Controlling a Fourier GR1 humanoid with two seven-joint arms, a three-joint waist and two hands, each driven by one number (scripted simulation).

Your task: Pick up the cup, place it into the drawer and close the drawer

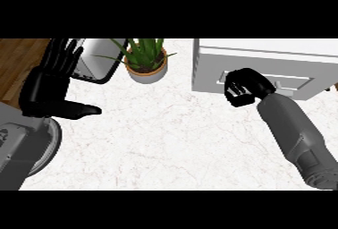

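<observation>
We saw our right hand [241, 89], fingers curled and holding nothing, pressed against the white drawer front [277, 80] to close it, while our open left hand [52, 80] rested apart above the marble worktop [165, 143].

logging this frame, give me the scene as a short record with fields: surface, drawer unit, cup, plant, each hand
surface: white marbled counter, wooden floor beyond its left edge
drawer unit: white drawer unit at upper right, drawer front looks closed
cup: not visible anywhere
plant: potted plant at top centre, upright, in a pot with an orange rim
left hand: left hand at left edge, fingers straight and up, resting, holding nothing
right hand: right hand at the drawer front, fingers curled; contact with the front cannot be told, nothing seen in it
</observation>
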